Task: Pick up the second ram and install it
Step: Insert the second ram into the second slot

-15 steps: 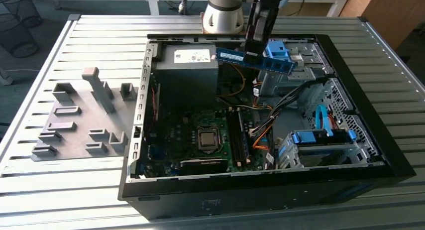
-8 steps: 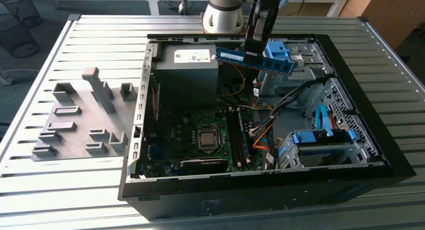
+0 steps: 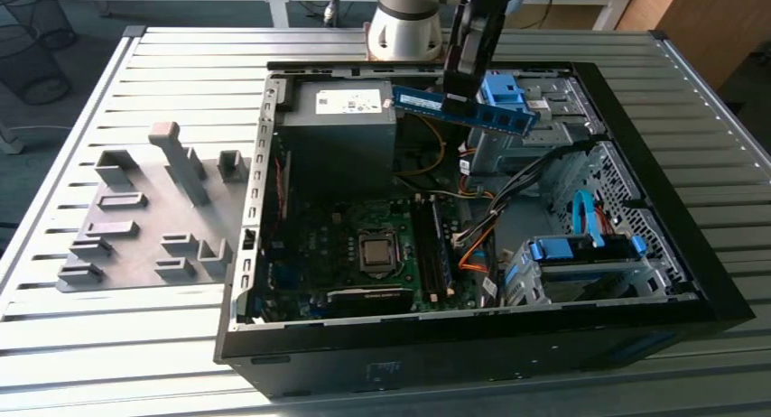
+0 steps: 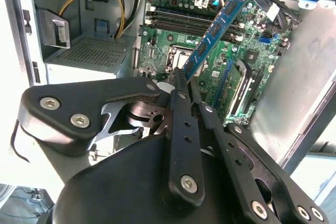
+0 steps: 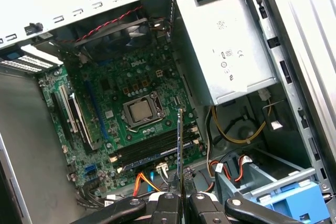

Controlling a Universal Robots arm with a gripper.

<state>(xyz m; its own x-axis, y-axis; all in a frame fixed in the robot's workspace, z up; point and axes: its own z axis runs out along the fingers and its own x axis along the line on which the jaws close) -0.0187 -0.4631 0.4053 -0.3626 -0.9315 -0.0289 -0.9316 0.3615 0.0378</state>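
Blue-green, the second ram was held clamped in the gripper, tilted, above the open computer case. The motherboard was seen directly below.

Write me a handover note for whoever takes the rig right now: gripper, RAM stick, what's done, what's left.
Gripper: shut on the ram, pinching it near the middle.
Ram: held in the air above the open PC case, over the upper part by the power supply; edge-on in the first wrist view.
Done: ram picked up and carried over the case.
Left: it is not seated; the motherboard slots lie below it.
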